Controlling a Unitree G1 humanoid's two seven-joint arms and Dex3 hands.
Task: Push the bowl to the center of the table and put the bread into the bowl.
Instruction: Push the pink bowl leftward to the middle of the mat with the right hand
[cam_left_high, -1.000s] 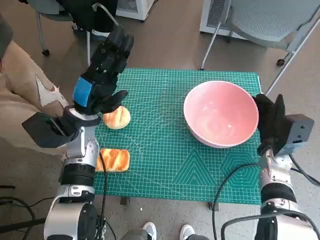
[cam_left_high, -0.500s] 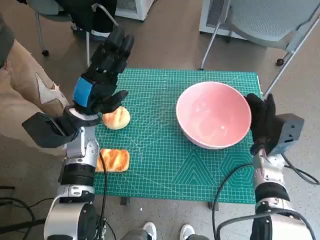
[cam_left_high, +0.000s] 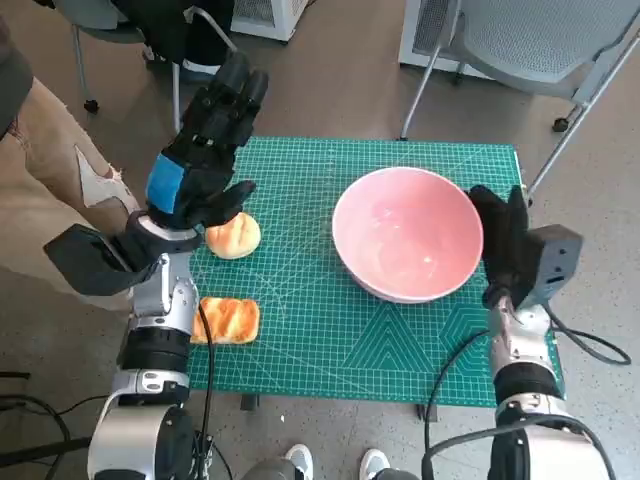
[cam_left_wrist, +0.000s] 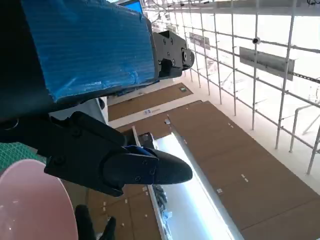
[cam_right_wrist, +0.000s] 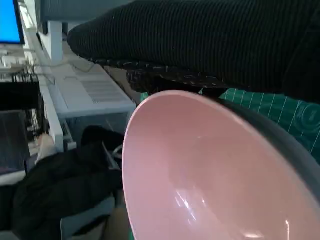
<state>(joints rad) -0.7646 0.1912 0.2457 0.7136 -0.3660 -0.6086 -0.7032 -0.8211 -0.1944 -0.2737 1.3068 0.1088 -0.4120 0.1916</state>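
Head view: right hand (cam_left_high: 505, 248) flat against the pink bowl (cam_left_high: 407, 233) rim, grasping nothing; bowl right of mat centre. Push low and steady (avoids tipping). Left hand (cam_left_high: 200, 150) released above the bread roll (cam_left_high: 233, 236). Right wrist view: glove on rim.

My left hand (cam_left_high: 205, 150) is black with a patch of blue tape on its back. My right hand (cam_left_high: 505, 245) wears a black knitted glove. My arms are pale grey with silver and black rings. Black cables loop by my right arm.
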